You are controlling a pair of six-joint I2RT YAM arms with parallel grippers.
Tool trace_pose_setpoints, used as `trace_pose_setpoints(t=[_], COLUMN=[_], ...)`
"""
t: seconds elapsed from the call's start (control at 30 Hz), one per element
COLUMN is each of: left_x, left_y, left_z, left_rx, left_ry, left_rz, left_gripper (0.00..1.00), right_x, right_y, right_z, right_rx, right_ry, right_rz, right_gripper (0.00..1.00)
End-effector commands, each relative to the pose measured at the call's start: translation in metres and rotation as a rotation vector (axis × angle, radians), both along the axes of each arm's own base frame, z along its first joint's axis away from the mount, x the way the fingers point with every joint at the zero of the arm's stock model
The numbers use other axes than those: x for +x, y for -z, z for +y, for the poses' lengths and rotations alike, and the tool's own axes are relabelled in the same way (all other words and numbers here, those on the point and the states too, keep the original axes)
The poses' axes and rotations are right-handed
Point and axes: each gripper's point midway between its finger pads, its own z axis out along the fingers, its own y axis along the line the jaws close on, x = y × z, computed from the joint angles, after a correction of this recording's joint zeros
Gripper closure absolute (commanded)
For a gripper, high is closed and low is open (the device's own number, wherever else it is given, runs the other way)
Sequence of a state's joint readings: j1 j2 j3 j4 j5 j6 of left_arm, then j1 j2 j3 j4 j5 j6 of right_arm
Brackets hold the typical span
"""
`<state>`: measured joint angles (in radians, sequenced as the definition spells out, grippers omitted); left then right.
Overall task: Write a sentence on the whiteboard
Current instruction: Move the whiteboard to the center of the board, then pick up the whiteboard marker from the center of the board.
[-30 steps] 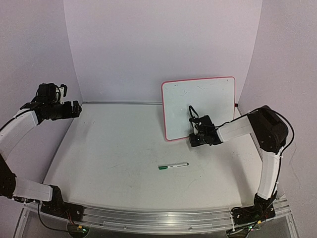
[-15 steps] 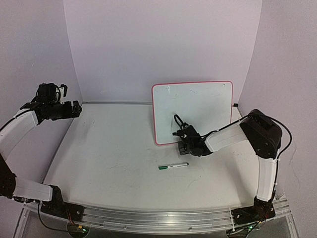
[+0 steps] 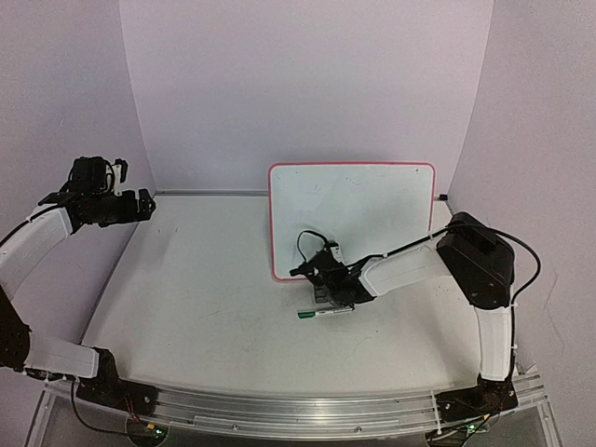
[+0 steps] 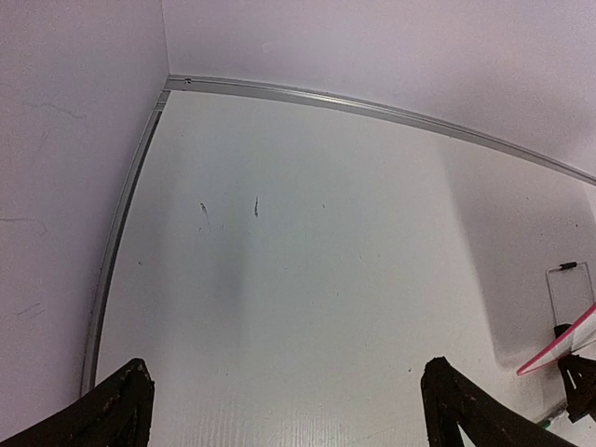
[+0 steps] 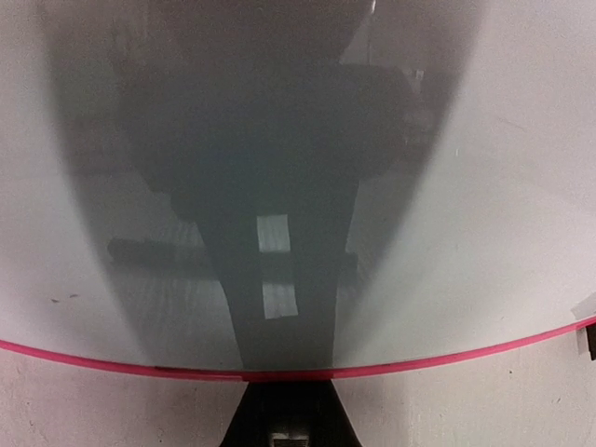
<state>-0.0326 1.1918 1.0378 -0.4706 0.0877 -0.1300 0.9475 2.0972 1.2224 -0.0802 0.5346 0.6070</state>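
White table [image 3: 205,279], whiteboard [image 3: 372,200] upright, grn marker [image 3: 326,312] flat

My left arm [image 3: 37,238] and right arm [image 3: 402,270] have white shells and black joints. Thin black cables loop at each wrist, and 1 runs along the right elbow. The fingers [image 4: 117,412] of my left gripper [image 3: 146,205] are black, with rough edges.

Moved: whiteboard [image 3: 372,205] dragged leftward by right hand [image 3: 321,284], now just behind marker [image 3: 325,313].
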Motion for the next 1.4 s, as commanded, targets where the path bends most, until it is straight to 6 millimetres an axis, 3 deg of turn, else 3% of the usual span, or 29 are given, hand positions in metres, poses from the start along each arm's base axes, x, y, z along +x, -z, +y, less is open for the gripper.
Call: trace_pose_setpoints(t=[0.0, 0.1, 0.2, 0.4, 0.6, 0.97, 1.2, 1.37], left_x=[0.004, 0.004, 0.003, 0.000, -0.006, -0.039, -0.047, -0.048], left_y=[-0.004, -0.003, -0.004, -0.008, -0.006, 0.010, 0.021, 0.030], left_z=[-0.003, -0.004, -0.005, -0.011, -0.029, -0.045, -0.060, -0.083], left_rx=[-0.017, -0.019, -0.018, -0.064, -0.198, -0.222, -0.235, -0.233], left_ry=[0.013, 0.020, 0.022, 0.037, 0.064, 0.084, 0.092, 0.141], left_rz=[-0.018, -0.013, -0.022, -0.029, 0.000, 0.065, 0.093, 0.117], left_gripper=[0.01, 0.01, 0.01, 0.01, 0.01, 0.01, 0.01, 0.01], right_x=[-0.010, -0.019, -0.032, -0.068, -0.097, -0.085, -0.072, -0.075], right_y=[-0.017, -0.037, -0.057, -0.055, -0.042, -0.015, -0.008, 0.004], right_z=[0.020, 0.021, 0.018, 0.022, 0.027, 0.023, 0.008, 0.006], right_rx=[0.062, 0.088, 0.086, 0.054, 0.107, 0.015, -0.129, -0.212], right_ry=[-0.033, -0.078, -0.136, -0.398, -0.659, -0.782, -0.779, -0.812], right_rz=[0.017, 0.020, 0.026, 0.133, 0.276, 0.331, 0.289, 0.299], right_gripper=[0.70, 0.54, 0.47, 0.39, 0.41, 0.38, 0.46, 0.52])
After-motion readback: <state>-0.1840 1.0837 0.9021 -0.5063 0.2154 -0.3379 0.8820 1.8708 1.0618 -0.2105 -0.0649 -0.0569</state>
